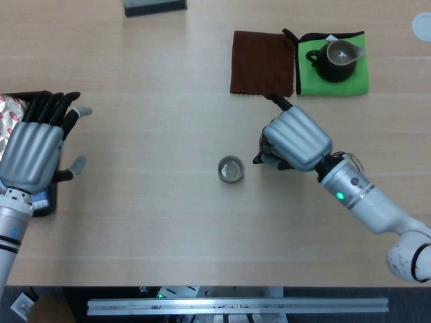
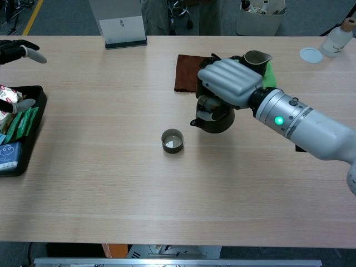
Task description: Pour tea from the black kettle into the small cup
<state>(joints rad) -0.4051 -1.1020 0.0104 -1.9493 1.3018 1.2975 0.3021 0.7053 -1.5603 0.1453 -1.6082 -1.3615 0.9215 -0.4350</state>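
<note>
Gripping the round black kettle (image 2: 216, 118), the right robot hand (image 1: 294, 139) aims its spout at the small round cup (image 1: 230, 169), ready for pouring.

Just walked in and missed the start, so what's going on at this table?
The right hand holds the black kettle just right of the small cup, spout toward the cup; no pouring is visible yet. The left hand hangs open over the black tray at the table's left edge, holding nothing. A pitcher sits on a green cloth beside a brown cloth.
</note>
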